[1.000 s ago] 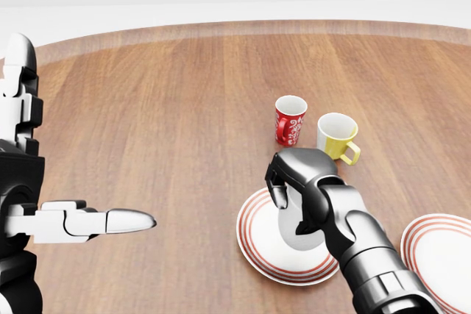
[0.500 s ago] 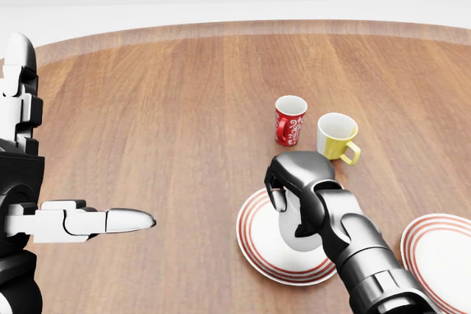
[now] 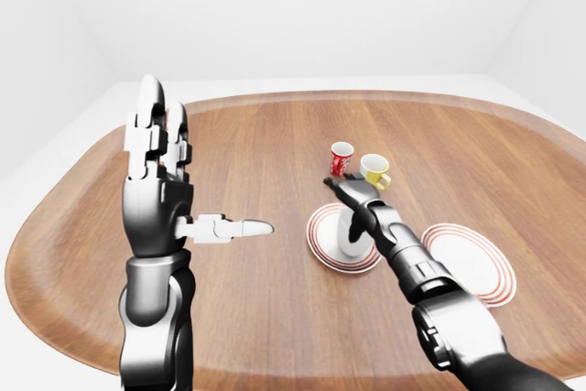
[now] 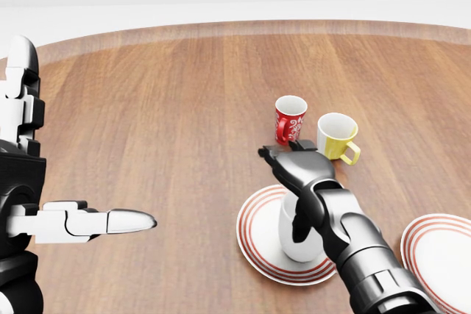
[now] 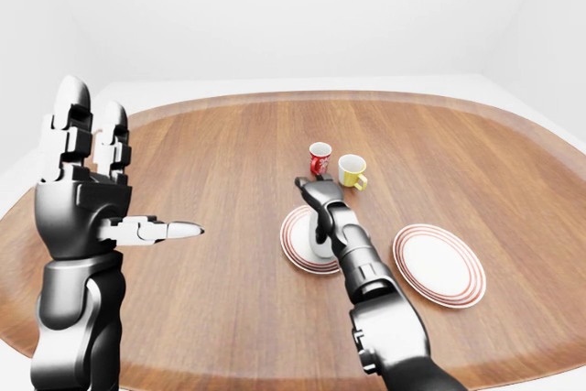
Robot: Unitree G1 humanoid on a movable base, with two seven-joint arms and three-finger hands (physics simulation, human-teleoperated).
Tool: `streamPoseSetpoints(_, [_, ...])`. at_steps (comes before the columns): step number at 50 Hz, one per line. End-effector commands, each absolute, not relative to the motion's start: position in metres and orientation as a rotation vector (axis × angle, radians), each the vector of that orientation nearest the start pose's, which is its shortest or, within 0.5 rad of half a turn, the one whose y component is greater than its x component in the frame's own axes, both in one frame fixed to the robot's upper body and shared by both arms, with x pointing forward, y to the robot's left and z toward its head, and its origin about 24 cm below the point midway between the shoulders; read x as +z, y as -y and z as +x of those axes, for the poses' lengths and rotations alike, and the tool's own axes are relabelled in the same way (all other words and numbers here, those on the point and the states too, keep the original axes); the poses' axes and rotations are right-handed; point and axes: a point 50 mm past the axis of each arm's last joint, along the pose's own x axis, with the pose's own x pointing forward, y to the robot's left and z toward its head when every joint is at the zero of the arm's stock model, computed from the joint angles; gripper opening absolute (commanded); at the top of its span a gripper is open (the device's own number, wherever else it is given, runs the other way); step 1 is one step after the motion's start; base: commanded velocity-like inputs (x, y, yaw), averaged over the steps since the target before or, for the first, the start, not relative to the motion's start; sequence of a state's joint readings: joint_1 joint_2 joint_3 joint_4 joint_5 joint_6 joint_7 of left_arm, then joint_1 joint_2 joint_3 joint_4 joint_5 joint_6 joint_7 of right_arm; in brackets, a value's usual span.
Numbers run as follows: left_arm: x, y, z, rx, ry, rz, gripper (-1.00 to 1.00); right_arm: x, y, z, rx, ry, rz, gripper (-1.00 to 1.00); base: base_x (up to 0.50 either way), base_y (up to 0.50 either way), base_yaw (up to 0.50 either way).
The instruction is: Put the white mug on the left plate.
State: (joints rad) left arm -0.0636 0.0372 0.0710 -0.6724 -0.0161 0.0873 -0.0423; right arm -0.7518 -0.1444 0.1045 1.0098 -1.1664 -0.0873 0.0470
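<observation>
Risk is the right hand (image 4: 294, 163), fingers spread open directly above the white mug (image 4: 296, 232) on the left plate (image 4: 257, 248), tipping it while lifting off.

Right arm: enters the head view from the bottom right and reaches up-left over the left plate (image 4: 254, 244), forearm dark grey and jointed.
Right hand (image 4: 294, 163): fingers spread flat and level, palm down, above the white mug (image 4: 294, 237) standing on the left plate; the fingers do not close round the mug, and whether the palm touches its rim cannot be told.
Left arm: raised upright at the left of the left-eye view, well apart from the left plate, elbow bent.
Left hand (image 3: 169, 180): two fingers (image 3: 151, 121) point straight up; the thumb (image 3: 229, 226) points sideways toward the left plate; nothing held.
</observation>
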Motion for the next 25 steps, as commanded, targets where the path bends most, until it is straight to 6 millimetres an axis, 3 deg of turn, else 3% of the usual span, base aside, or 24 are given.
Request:
streamPoseSetpoints(1, [0.196, -0.159, 0.217, -0.005, 0.646, 0.050, 1.00, 0.024, 0.132, 0.361, 0.422, -0.176, -1.433, 1.00, 0.00, 0.00, 0.00])
streamPoseSetpoints(18, [0.195, -0.159, 0.217, -0.006, 0.642, 0.051, 1.00, 0.025, 0.134, 0.359, 0.439, -0.187, -1.431, 1.00, 0.00, 0.00, 0.00])
streamPoseSetpoints(25, [0.195, -0.159, 0.218, -0.008, 0.640, 0.049, 1.00, 0.037, 0.130, 0.362, 0.438, -0.155, -1.423, 1.00, 0.00, 0.00, 0.00])
